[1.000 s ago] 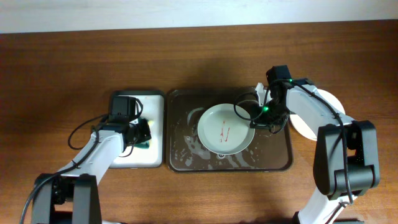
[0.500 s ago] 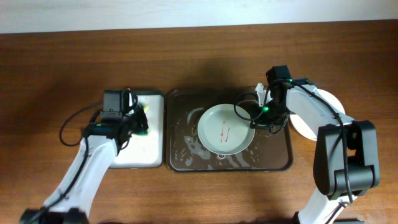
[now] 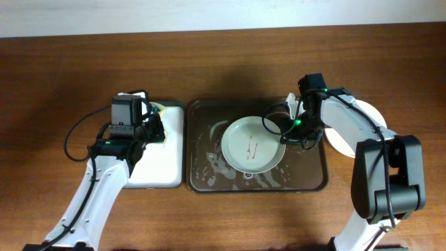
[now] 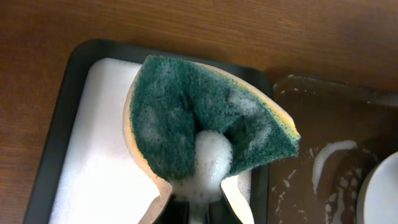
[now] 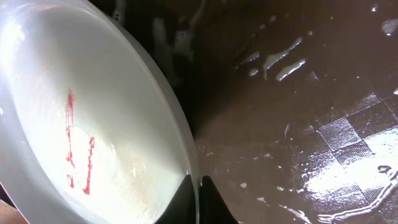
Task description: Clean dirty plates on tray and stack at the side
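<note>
- Surface: brown wood table (image 3: 70, 70), pale strip along the far edge.
- Item under insp.: pale green plate (image 3: 252, 144), lying in the dark tray (image 3: 306, 174), approx. ctr. Red smear (image 5: 78, 155) in the well, not yet cleaned.
- Handling, our judgement: stiff, glazed, likely light to moderate wt; breakable if dropped. The wet tray floor and foam (image 3: 209, 160) suggest a slippery rim. We rate a thin-edge pinch as prone to pivot or slip under scrubbing pressure.
- Hold pt: the raised rim is the only practical purchase. We'd recommend a deeper bite on the rim, w/ scrub strokes directed toward the held side.
- right gripper (image 5: 198, 198): fingers closed tight on the plate's right rim, one above and one below the edge.
- left gripper (image 4: 199, 213): clamped on a foamy sponge (image 4: 186, 118), green scour face toward the wrist cam, held over the white tray (image 3: 157, 167), well apart from the plate.
- Side stack: white plate (image 3: 373, 115) on the table right of the tray, partly hidden by the right arm; count n/a.
</note>
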